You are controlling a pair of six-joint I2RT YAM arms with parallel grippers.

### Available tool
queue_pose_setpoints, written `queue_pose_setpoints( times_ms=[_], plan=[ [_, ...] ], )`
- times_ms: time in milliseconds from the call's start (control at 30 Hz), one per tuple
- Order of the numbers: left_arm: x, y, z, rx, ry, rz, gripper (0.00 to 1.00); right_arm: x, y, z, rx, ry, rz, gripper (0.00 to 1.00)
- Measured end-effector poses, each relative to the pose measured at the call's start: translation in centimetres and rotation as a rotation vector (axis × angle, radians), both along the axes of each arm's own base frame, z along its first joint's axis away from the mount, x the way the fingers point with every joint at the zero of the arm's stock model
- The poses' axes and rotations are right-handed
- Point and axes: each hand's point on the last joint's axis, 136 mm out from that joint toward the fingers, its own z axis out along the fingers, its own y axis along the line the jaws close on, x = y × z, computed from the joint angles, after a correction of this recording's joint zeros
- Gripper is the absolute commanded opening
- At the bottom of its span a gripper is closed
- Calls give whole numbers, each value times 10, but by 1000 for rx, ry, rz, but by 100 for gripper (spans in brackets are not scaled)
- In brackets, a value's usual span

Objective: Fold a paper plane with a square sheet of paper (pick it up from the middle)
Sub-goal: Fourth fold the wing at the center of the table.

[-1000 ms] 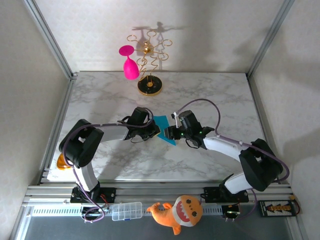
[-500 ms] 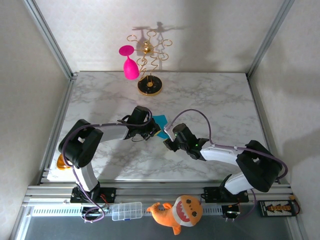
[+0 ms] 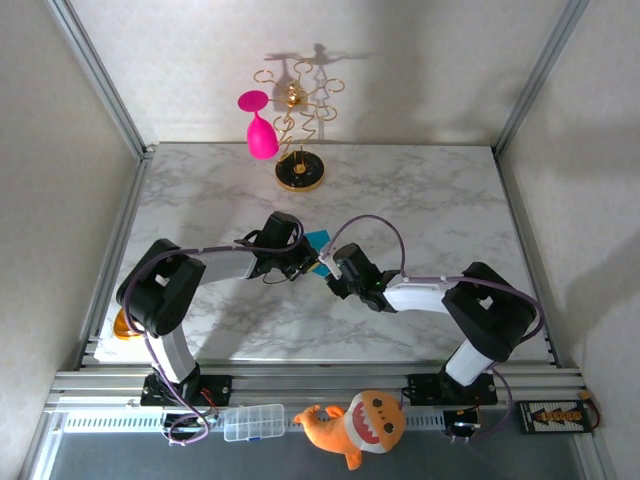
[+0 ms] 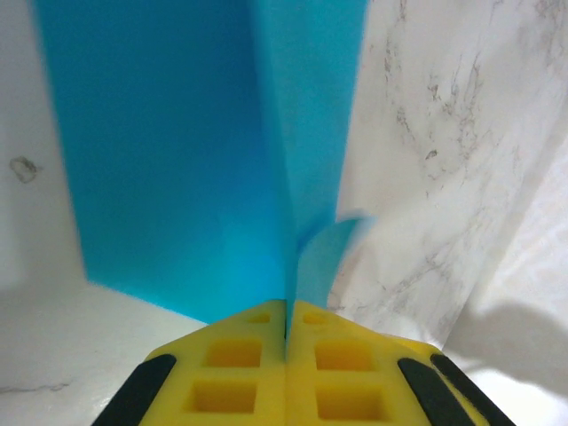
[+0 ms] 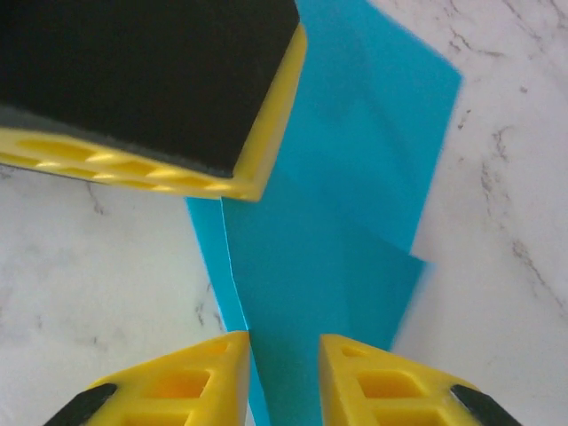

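The turquoise sheet of paper (image 3: 318, 240), folded into layers with a raised crease, is at the middle of the marble table (image 3: 430, 200), mostly covered by both wrists. My left gripper (image 3: 304, 262) is shut on its folded edge; in the left wrist view the yellow fingertips (image 4: 257, 333) pinch the paper (image 4: 177, 151), which stands up ahead of them. My right gripper (image 5: 284, 351) comes from the opposite side, jaws a narrow gap apart, straddling the paper (image 5: 355, 204) beside the crease. The left gripper's finger (image 5: 151, 80) sits just ahead of it.
A gold wire stand (image 3: 299, 175) and a pink goblet (image 3: 260, 135) are at the table's far edge. An orange plush toy (image 3: 355, 425) and a clear plastic box (image 3: 253, 422) lie on the rail near the arm bases.
My right gripper has come down to the paper and turned, and its jaws have narrowed. The left gripper has kept its grip and place.
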Motion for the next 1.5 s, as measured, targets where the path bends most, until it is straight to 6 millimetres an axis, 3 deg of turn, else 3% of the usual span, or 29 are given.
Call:
queue_pose_setpoints(
  times_ms=[233,533,1133,1333,1500],
  plan=[
    [1,2,1,5,-5,4,2,1,3,0,1,6,2,23],
    [3,9,6,7,-1,20,2,-3,6,-11,-26,52,27,28],
    [3,11,7,9,-1,22,5,-5,10,-13,-24,72,42,11],
    [4,14,8,15,-1,25,13,-5,13,-14,-22,84,47,4],
    [14,33,20,14,-33,68,24,-10,16,-16,-14,114,64,0]
  ],
)
